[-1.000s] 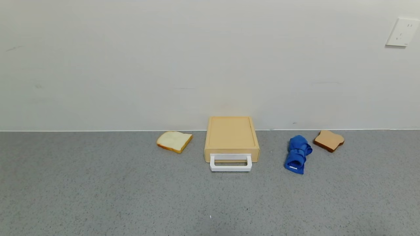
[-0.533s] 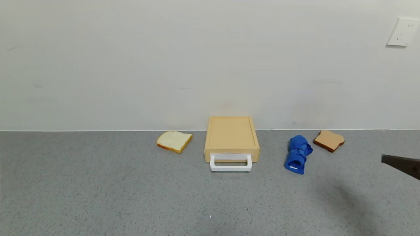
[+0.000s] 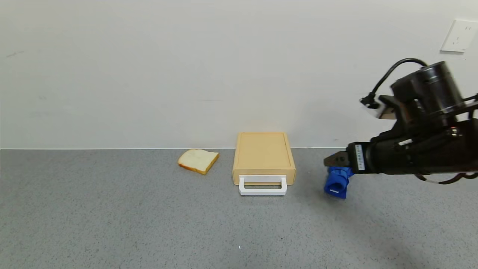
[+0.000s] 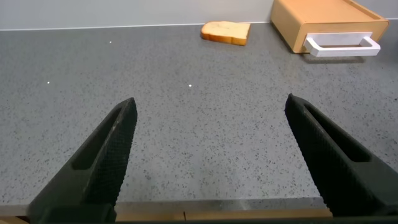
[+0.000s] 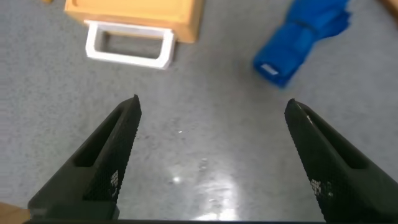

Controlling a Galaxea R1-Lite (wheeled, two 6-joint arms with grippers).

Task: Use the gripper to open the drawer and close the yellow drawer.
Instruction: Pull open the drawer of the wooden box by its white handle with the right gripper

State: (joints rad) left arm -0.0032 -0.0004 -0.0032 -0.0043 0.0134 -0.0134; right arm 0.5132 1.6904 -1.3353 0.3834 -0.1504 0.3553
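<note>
The pale yellow-tan drawer (image 3: 263,155) sits shut against the back wall, its white loop handle (image 3: 262,186) facing me. It also shows in the right wrist view (image 5: 140,15) and the left wrist view (image 4: 326,22). My right gripper (image 3: 332,160) hangs above the counter to the right of the drawer, over the blue rolled cloth (image 3: 338,181). In the right wrist view its fingers (image 5: 109,158) stand wide apart and empty, and the handle (image 5: 129,45) lies ahead of them. My left gripper (image 4: 210,155) is open and empty, well above the counter's near edge, out of the head view.
A pale bread slice (image 3: 198,160) lies left of the drawer. The blue cloth (image 5: 301,37) lies right of the drawer. A wall socket (image 3: 458,36) is at the upper right. The grey speckled counter (image 3: 149,224) spreads in front.
My right arm has come in from the right edge and now reaches over the blue cloth, hiding the brown bread slice. The drawer has not moved.
</note>
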